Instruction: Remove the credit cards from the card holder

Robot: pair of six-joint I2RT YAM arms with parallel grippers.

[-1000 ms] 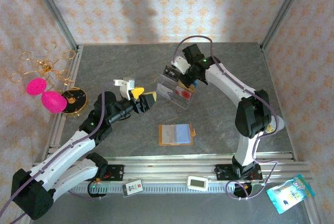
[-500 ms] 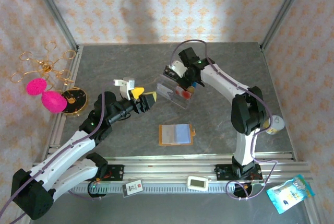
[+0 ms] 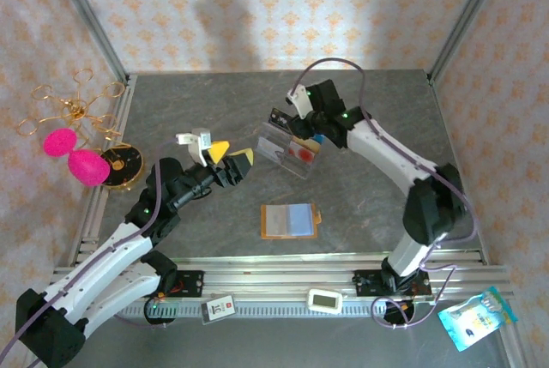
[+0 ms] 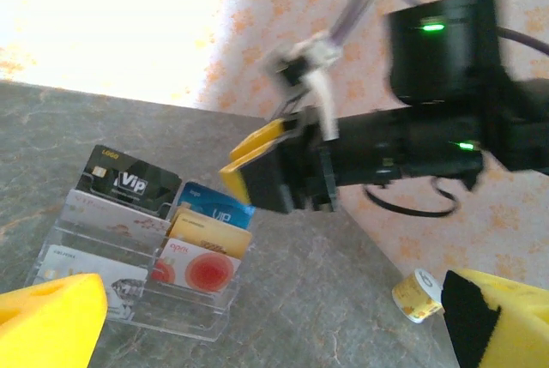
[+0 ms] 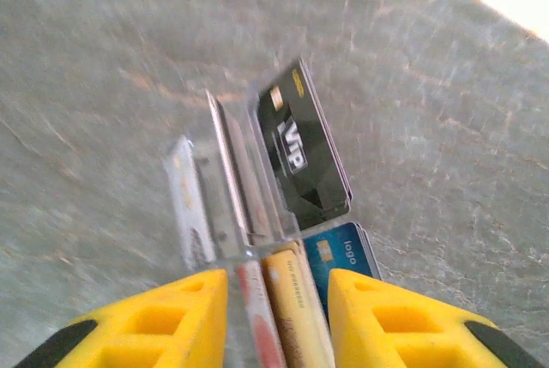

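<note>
Right hand (image 3: 300,132) hangs fingers-down over a clear tray (image 3: 279,155) at mid-desk, its yellow fingers (image 5: 197,316) spread apart and gripping nothing. In the right wrist view the top edge of a gold-yellow card (image 5: 296,308) sits in the gap between them; whether either finger touches it cannot be told.

The grey stone desk (image 3: 343,214) carries everything. The right arm (image 3: 386,149) stretches from its base at the near edge up and leftward, bending down at the wrist above the tray. The left arm (image 3: 120,239) is raised and reaches diagonally toward the middle. The left hand (image 3: 233,153) is level, pointing at the tray from just beside its left end, with its fingers wide apart and empty.

The tray is tilted back, and the credit cards (image 4: 184,231) stand on edge in its compartments. A black card (image 5: 304,162) is in the rear row and a blue card (image 5: 343,256) is beside it. The gold-yellow card is in front of the blue one, and a red-and-white card (image 4: 193,269) is in the front row. All lie directly beneath the right hand.

The card holder (image 3: 290,220) lies unfolded and flat on the desk, pale blue inside facing up. It is nearer the arm bases than the tray, between the two arms and well apart from both hands.
</note>
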